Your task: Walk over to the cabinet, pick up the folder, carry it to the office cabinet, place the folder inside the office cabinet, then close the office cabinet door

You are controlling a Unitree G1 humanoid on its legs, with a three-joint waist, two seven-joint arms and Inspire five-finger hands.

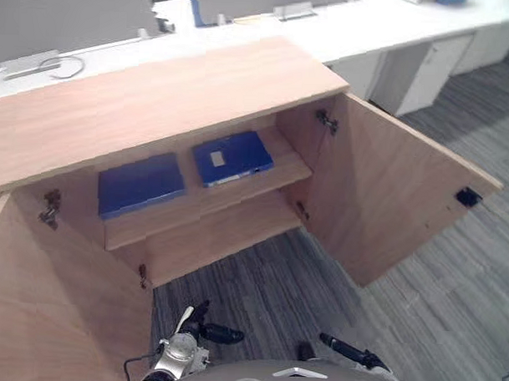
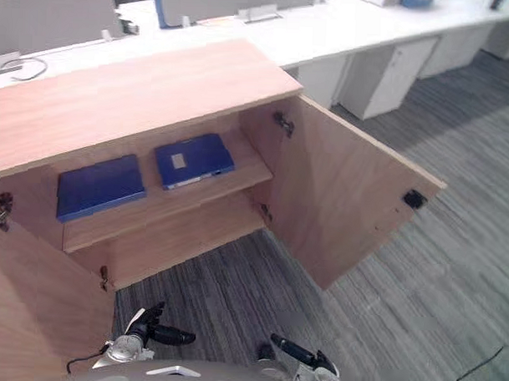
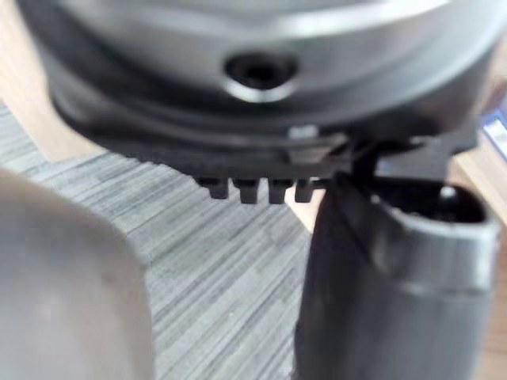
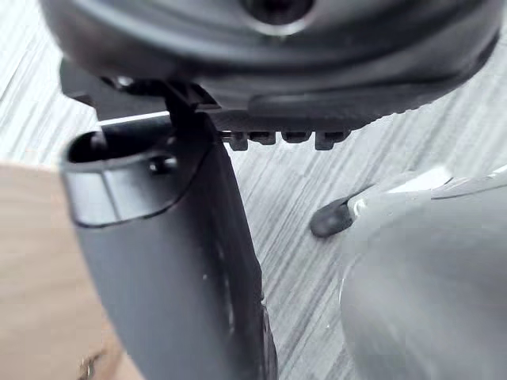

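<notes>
A low wooden cabinet (image 1: 157, 95) stands before me with both doors swung wide. On its upper shelf lie two blue folders: one with a white label (image 1: 233, 157) towards the right, and a plain one (image 1: 140, 184) to its left. The lower shelf (image 1: 219, 235) is bare. My left hand (image 1: 208, 331) and right hand (image 1: 349, 353) hang low near my body over the grey carpet, well short of the shelf. Both have relaxed straight fingers and hold nothing. The left wrist view shows the left hand's thumb (image 3: 396, 269) over carpet, and the right wrist view shows the right thumb (image 4: 166, 261).
The right door (image 1: 397, 191) juts out towards me on the right, and the left door (image 1: 50, 300) fills the lower left. Behind the cabinet run white desks (image 1: 394, 28) with white drawer units (image 1: 417, 71) and grey partitions (image 1: 68, 17). Carpet (image 1: 451, 314) lies open to the right.
</notes>
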